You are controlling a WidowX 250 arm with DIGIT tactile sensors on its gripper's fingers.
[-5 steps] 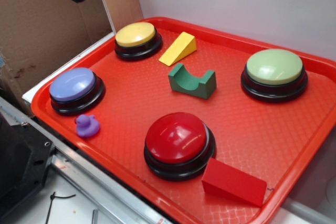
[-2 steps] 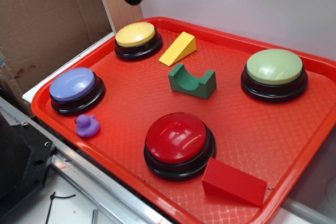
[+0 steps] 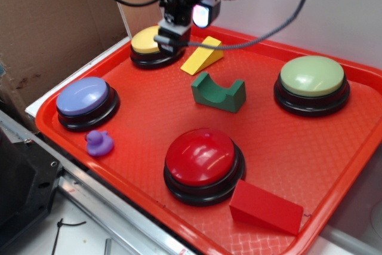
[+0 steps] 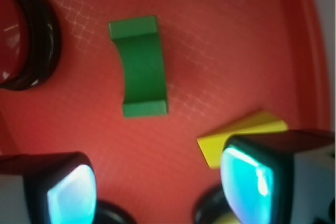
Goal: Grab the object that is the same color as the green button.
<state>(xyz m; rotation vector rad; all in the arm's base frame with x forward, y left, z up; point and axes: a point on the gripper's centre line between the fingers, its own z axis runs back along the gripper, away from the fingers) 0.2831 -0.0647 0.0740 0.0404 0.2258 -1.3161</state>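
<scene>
- Nearest to the camera in the exterior view lies the red block (image 3: 266, 207), touching the base of the red button (image 3: 203, 158); both are distractors and should stay untouched.
- At the left sit the small purple duck (image 3: 98, 143) and the purple button (image 3: 84, 98), well apart from the target.
- In the middle of the red tray (image 3: 286, 141) rests the green block (image 3: 218, 92), notch upward, free on all sides; its color matches the green button (image 3: 312, 77) at the right.
- Just behind it lies the yellow wedge (image 3: 202, 55), near enough to be bumped.
- Farthest, the end effector (image 3: 173, 37) hangs above the yellow button (image 3: 154, 40), fingers spread and empty; the wrist view shows the block (image 4: 138, 65) ahead of the fingers (image 4: 68, 190).
- I judge it should move forward until the block is centered between the fingers, go straight down, and close across the narrow flat sides, keeping away from the wedge.
</scene>
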